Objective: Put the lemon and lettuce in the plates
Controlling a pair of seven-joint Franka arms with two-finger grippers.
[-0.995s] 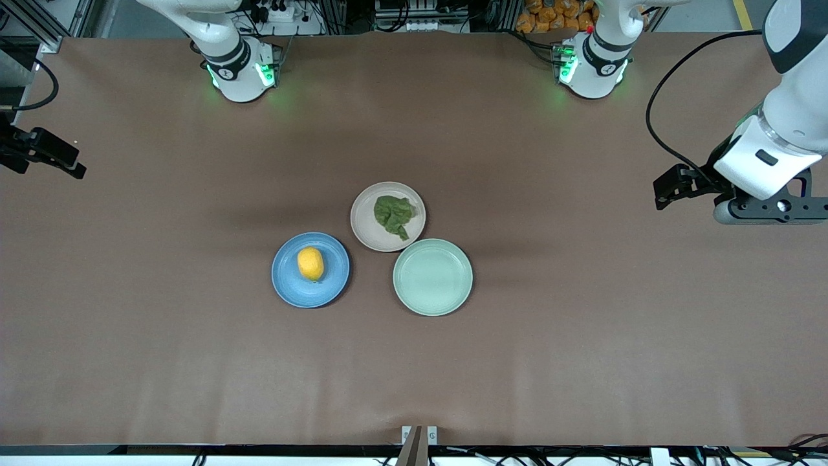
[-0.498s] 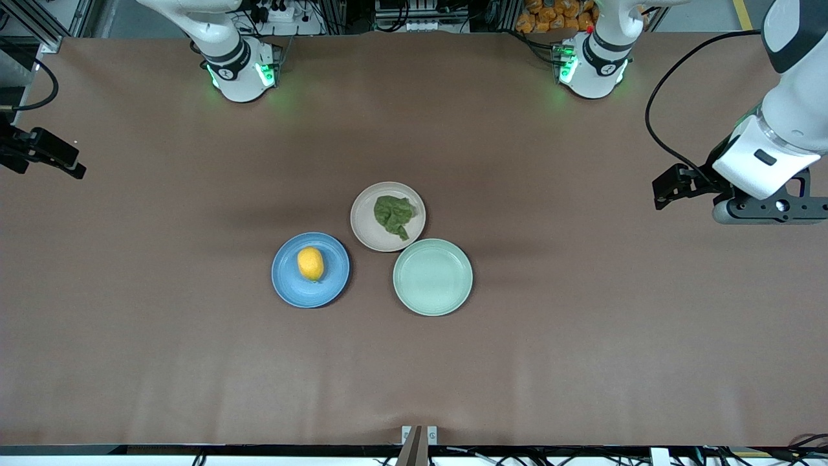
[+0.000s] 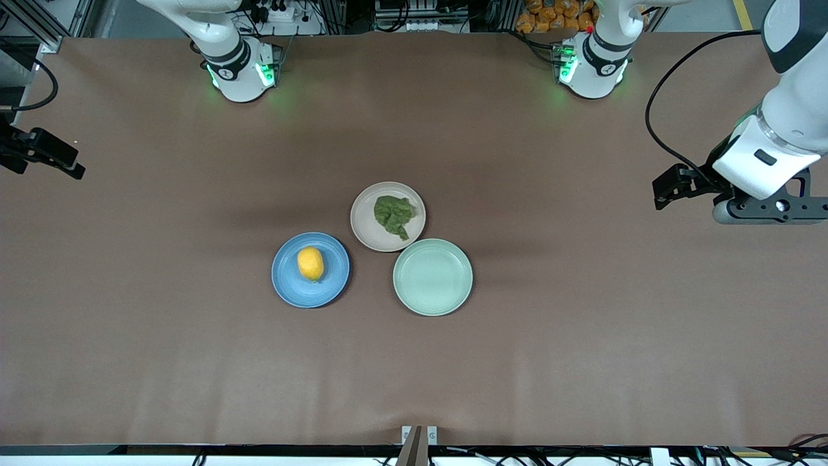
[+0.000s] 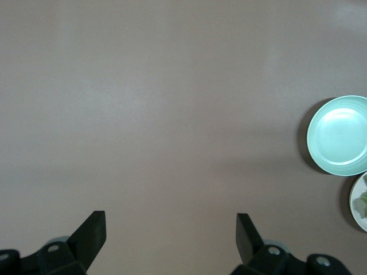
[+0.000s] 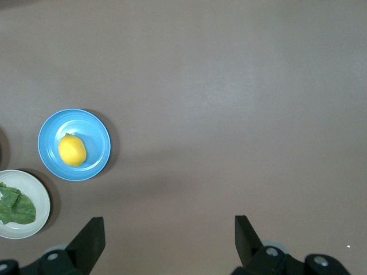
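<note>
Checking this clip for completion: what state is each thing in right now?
lemon: resting on the blue plate
lettuce: lying on the beige plate
mint-green plate: empty
left gripper: open, holding nothing, over bare table
right gripper: open, holding nothing, over bare table

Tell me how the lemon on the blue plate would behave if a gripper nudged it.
The lemon is a smooth oval, so it would probably roll. The blue plate looks shallow, so its rim may not stop it. It looks firm, unlikely to squash.
</note>
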